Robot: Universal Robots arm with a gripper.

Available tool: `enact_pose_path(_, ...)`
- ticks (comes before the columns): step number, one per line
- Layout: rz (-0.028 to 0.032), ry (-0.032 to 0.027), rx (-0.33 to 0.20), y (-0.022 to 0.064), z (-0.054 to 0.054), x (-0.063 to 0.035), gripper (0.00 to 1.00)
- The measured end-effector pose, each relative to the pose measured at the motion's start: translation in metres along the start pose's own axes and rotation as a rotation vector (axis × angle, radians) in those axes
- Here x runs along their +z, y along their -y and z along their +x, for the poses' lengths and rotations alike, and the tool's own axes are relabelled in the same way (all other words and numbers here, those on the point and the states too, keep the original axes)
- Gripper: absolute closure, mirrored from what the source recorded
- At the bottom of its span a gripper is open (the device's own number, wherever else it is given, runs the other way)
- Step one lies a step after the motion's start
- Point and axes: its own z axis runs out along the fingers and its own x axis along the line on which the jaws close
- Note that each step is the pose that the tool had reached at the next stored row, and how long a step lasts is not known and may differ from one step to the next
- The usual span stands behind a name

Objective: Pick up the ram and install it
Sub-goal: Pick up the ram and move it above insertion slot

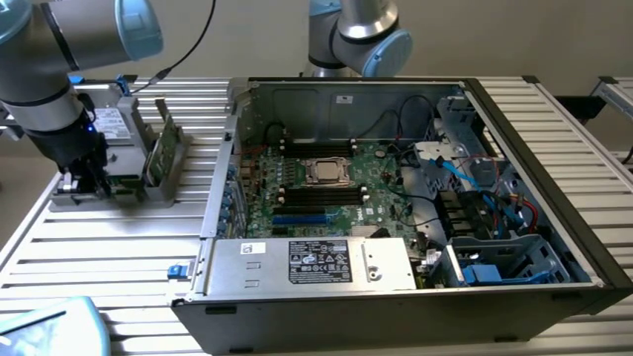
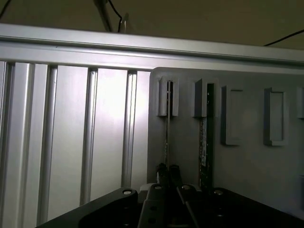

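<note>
Slatted bench [image 1: 99, 252] is seen; the power-supply label [image 1: 319, 261] cannot be read; the downward-pointing tool [image 2: 167, 170] is clamped on the ram [image 2: 167, 133].

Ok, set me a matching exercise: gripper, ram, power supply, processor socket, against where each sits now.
1 black gripper
2 long thin ram stick
3 silver power supply box with black label
4 square metal processor socket

A middle of the green motherboard
B edge-on in a slot of the grey rack
C shut on the ram stick
D against the black computer case's wall nearest the exterior camera

Pairs: 1-C, 2-B, 3-D, 4-A
</note>
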Motion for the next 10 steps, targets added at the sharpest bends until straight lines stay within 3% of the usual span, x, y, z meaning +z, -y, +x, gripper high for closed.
enact_pose_path(10,0.0005,0.0087,-0.001,-0.0005,-0.0004,-0.0048,0.87)
